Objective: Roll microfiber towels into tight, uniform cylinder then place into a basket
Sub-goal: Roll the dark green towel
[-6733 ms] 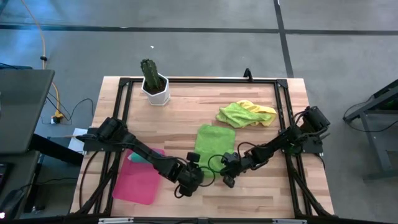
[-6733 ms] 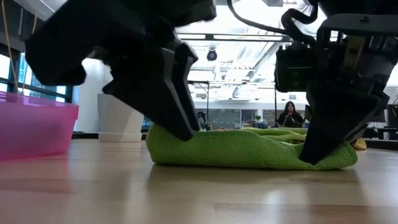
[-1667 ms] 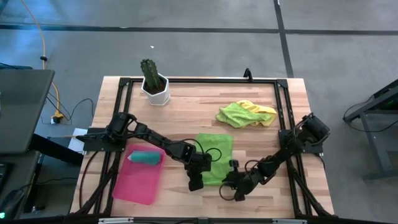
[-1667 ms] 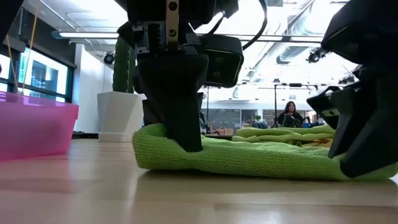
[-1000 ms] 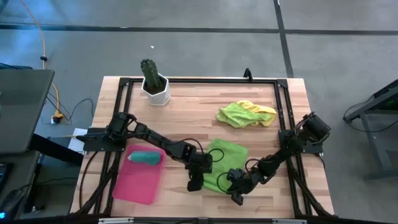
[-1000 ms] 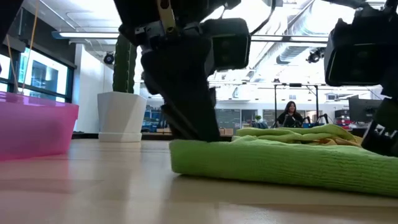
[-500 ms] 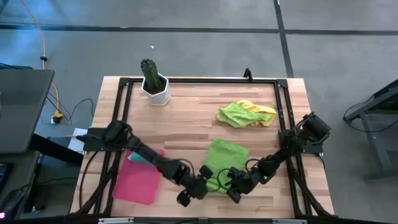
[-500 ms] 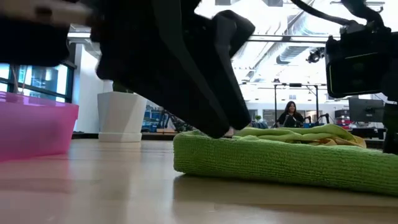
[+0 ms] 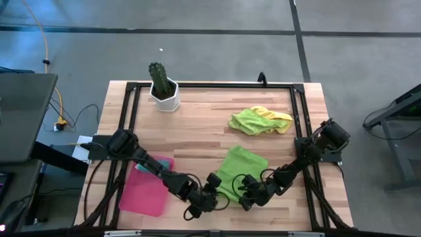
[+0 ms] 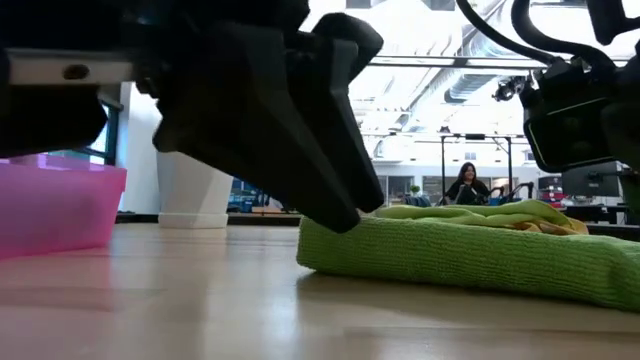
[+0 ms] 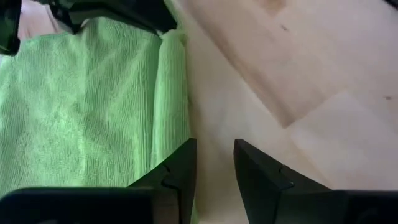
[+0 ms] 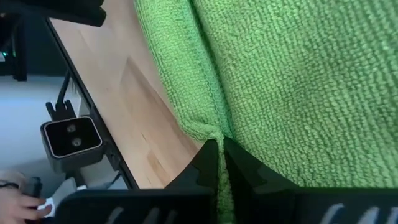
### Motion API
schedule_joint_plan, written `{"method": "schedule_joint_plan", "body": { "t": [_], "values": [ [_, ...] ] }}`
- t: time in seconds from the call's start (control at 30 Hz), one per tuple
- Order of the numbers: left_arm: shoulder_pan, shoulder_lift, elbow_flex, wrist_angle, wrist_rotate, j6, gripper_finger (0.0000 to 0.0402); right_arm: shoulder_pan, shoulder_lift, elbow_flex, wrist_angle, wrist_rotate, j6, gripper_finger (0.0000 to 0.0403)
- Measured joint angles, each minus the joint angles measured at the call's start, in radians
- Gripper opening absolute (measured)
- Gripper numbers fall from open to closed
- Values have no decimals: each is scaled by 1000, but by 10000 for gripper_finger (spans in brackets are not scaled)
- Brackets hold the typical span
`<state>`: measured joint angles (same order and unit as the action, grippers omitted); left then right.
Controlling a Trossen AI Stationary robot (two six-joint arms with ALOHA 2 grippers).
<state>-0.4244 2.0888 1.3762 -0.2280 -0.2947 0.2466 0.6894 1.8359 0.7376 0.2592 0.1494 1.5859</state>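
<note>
The green towel (image 9: 241, 170) lies flat on the worktop (image 9: 197, 125) near the front edge, skewed, long axis running roughly 1 o'clock to 7 o'clock in the high view. My right gripper (image 9: 245, 195) sits at the towel's 6 o'clock corner, jaws shut on a pinch of the hem; in the right wrist view the fingers (image 12: 208, 163) meet with a ridge of green pile between them. My left gripper (image 9: 212, 187) is at the towel's 8 o'clock edge, jaws narrowly parted; in the left wrist view the fingertips (image 11: 184, 163) straddle nothing, with the folded hem just beside the one finger and bare wood under the gap. So the towel lies toward 2 o'clock from the left gripper and toward 12 o'clock from the right. Both are at the near short edge, right one already on cloth, left one nearer the loose corner. I judge the roll has to go along the long axis, away from me toward 1 o'clock. The basket (image 9: 148, 195) is at 9 o'clock of the towel, well apart, left arm across it. A teal towel (image 9: 142, 166) shows in it, mostly hidden. The lime green towel (image 9: 247, 120) and yellow towel (image 9: 279, 116) are bunched together at 12 o'clock, near the far side.
</note>
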Motion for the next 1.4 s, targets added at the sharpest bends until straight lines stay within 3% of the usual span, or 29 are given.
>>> {"method": "schedule_joint_plan", "body": {
  "t": [0.33, 0.53, 0.67, 1.07, 1.27, 1.4],
  "values": [
    [48, 0, -23, -27, 27, -59, 96, 0, 1, -1, 9, 15, 11, 0],
    [62, 0, -23, -16, -11, -37, 96, 0, 1, 0, 11, 17, 5, 0],
    [87, 0, -23, -15, 75, -37, 96, -1, 1, 0, 13, 18, -12, 0],
    [144, 60, -17, 22, 201, -76, 96, -1, 1, 0, 20, 19, -49, 11],
    [144, 80, -16, 22, 216, -195, 91, -2, -15, -1, 24, -2, -219, 12],
    [150, 81, -16, 13, 304, -284, 70, -6, -65, -5, -5, -12, -405, 31]
  ]
}}
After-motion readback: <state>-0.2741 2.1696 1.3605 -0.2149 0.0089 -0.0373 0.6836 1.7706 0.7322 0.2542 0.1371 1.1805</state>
